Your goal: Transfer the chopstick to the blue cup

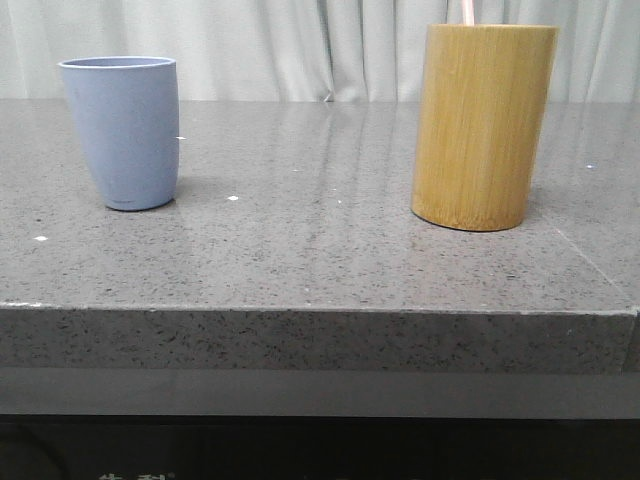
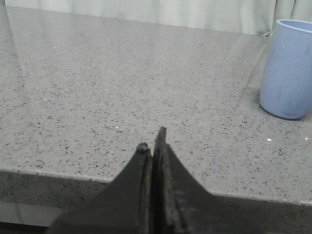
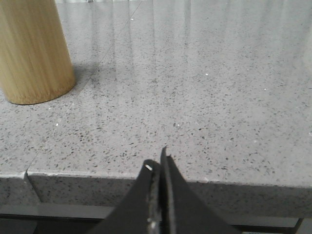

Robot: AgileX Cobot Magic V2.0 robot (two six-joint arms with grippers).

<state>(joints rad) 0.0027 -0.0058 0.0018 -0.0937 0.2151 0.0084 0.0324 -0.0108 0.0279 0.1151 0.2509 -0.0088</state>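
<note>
standing upright in the bamboo holder [image 1: 484, 125] on the right, chopstick [image 1: 467, 12] is reachable from above; blue cup [image 1: 122, 130] sits far left; left gripper [image 2: 153, 141] and right gripper [image 3: 158, 160] closed, empty, at the near edge.

The front view looked forward from low and close before the near edge of the grey stone tabletop [image 1: 320, 260], almost level with the blue cup [image 1: 121, 132] on the left and the bamboo holder [image 1: 483, 127] on the right, toward a pale curtain [image 1: 300, 45] behind the far edge. The left wrist view sat just off the near edge behind the left gripper [image 2: 152, 141], facing across the tabletop [image 2: 122, 83] and sharing the blue cup [image 2: 287, 68] with the front view. The right wrist view looked likewise past the right gripper [image 3: 158, 158], sharing the bamboo holder [image 3: 31, 48].
</note>
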